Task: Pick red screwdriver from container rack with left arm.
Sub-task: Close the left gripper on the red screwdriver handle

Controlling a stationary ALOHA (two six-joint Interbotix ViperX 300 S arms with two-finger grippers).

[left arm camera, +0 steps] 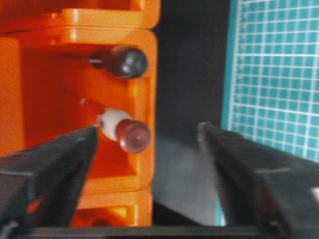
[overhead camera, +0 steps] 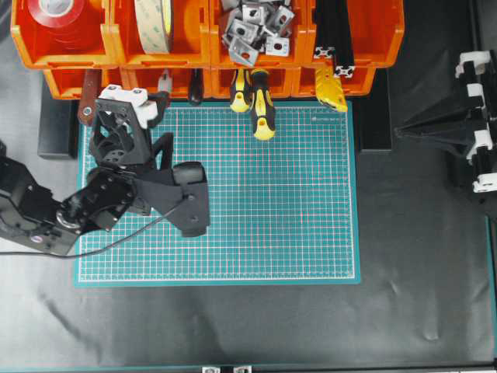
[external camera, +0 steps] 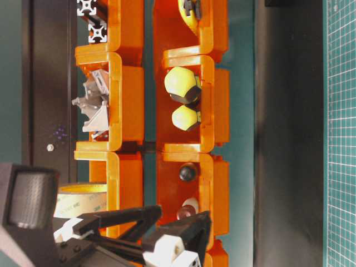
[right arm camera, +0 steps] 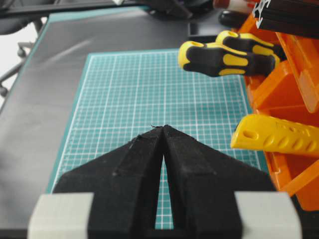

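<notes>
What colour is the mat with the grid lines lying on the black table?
The gridded cutting mat is teal green with fine white lines, clearest in the overhead view.

A workshop or robotics lab bench. Along the top of the overhead view runs a container rack (overhead camera: 206, 47) of joined orange bins, stocked with red tape rolls (overhead camera: 60, 17), a roll of pale tape (overhead camera: 155, 23), grey metal brackets (overhead camera: 252, 27) and black aluminium extrusion (overhead camera: 335, 31). Yellow-and-black screwdrivers (overhead camera: 255, 101) stick out of the lower bins. Below lies a green gridded cutting mat (overhead camera: 256, 225) on a black-covered table (overhead camera: 419, 295), with black robot arms at the left and right edges
</notes>
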